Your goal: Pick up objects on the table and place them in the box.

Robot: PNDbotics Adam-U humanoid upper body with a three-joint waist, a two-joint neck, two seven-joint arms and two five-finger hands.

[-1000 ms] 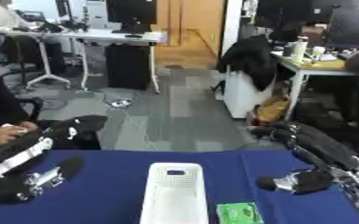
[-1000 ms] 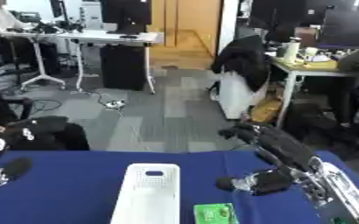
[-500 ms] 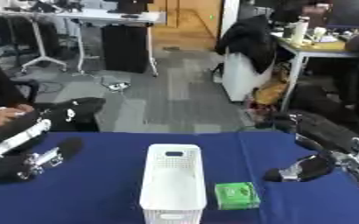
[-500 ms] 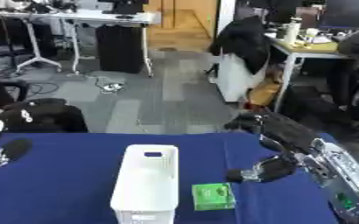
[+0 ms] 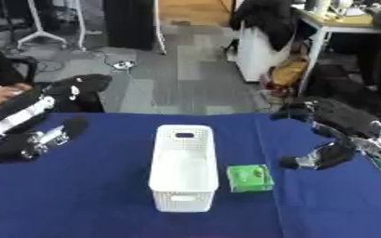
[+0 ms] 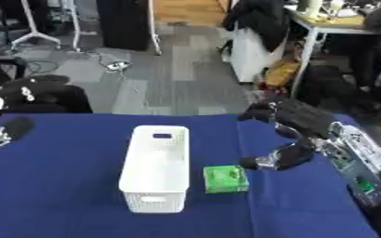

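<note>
A white slotted box (image 5: 182, 167) stands lengthwise in the middle of the blue table (image 5: 80, 200); it looks empty. A small green packet (image 5: 249, 178) lies on the cloth just right of the box. My right hand (image 5: 324, 155) hovers to the right of the packet, fingers relaxed and holding nothing, a short gap away. My left hand (image 5: 31, 142) rests at the table's left edge, its fingers relaxed and holding nothing.
Beyond the table's far edge lies grey floor with desks, a black chair (image 5: 76, 90) at the left and bags (image 5: 287, 74) at the right. A person's hand (image 5: 3, 93) shows at the far left, off the table.
The camera has tilted down, so the table fills more of the view. My right hand has come lower and closer to the green packet. The box and packet stay put.
</note>
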